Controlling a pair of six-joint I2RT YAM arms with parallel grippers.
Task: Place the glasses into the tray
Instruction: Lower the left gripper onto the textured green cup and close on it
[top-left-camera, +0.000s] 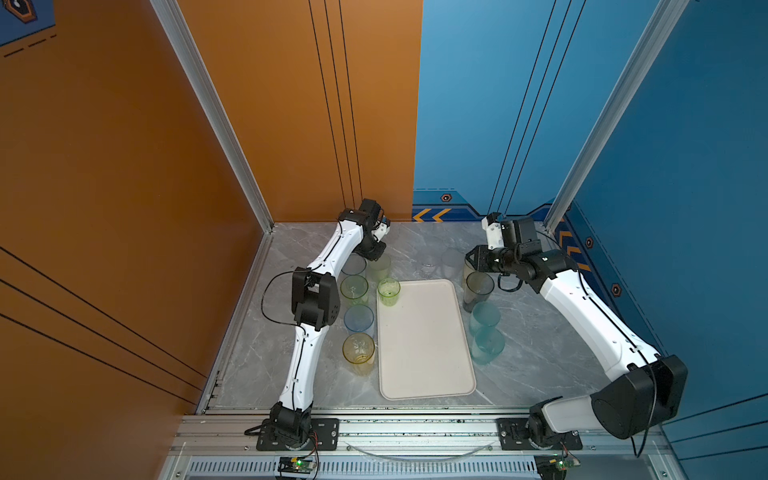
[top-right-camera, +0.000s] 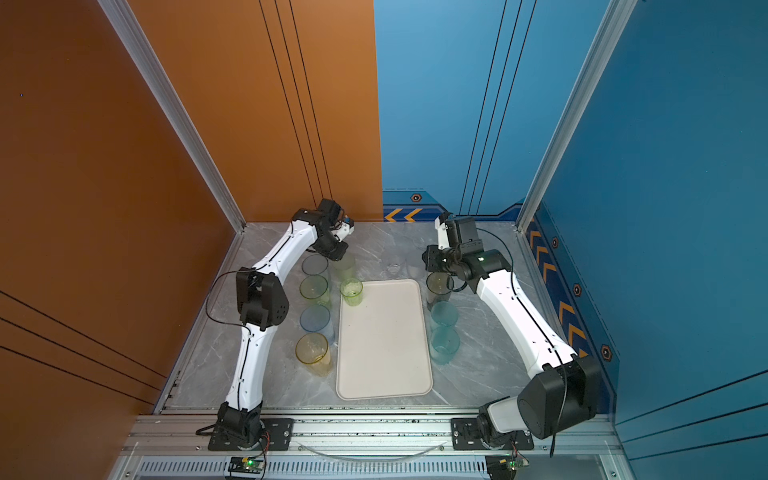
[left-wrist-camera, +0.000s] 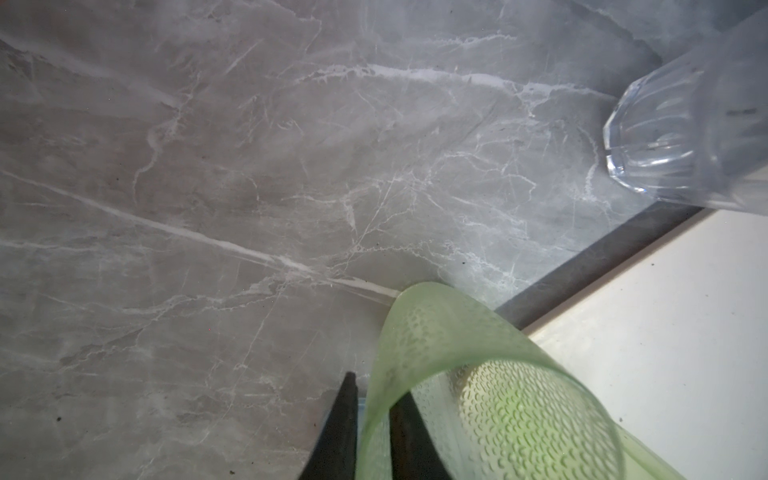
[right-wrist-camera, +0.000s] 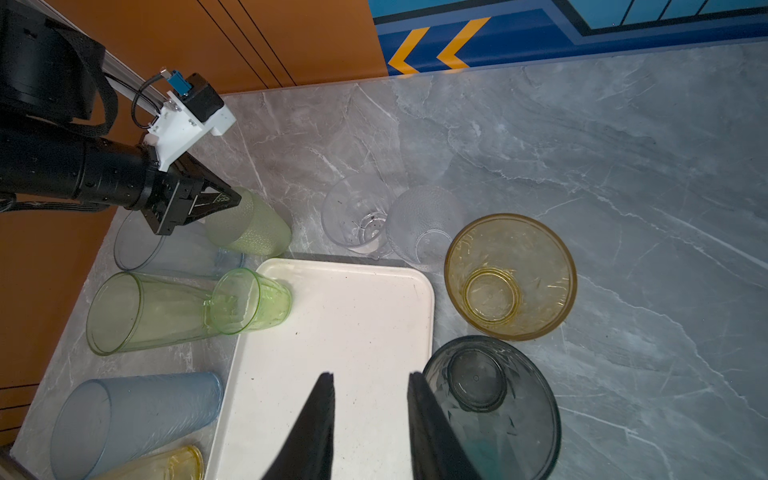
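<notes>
The cream tray (top-left-camera: 424, 353) (right-wrist-camera: 345, 332) lies in the middle of the table. A small green glass (top-left-camera: 388, 291) (right-wrist-camera: 249, 301) stands in its far left corner. Just beyond that corner a frosted green glass (top-left-camera: 379, 268) (left-wrist-camera: 478, 374) stands on the table. My left gripper (left-wrist-camera: 374, 386) (top-left-camera: 374, 253) is closing on its rim, one finger inside and one outside. My right gripper (right-wrist-camera: 372, 376) (top-left-camera: 471, 266) hangs open over the tray's far right edge with nothing between its fingers. One finger is close beside a smoky grey glass (right-wrist-camera: 498, 407) (top-left-camera: 480, 286).
Tall clear, green (top-left-camera: 354, 287), blue (top-left-camera: 358, 318) and yellow (top-left-camera: 358, 349) glasses line the tray's left side. Two teal glasses (top-left-camera: 485, 316) stand on its right, an amber one (right-wrist-camera: 511, 274) beyond the grey. Two clear glasses (right-wrist-camera: 357, 216) stand behind the tray.
</notes>
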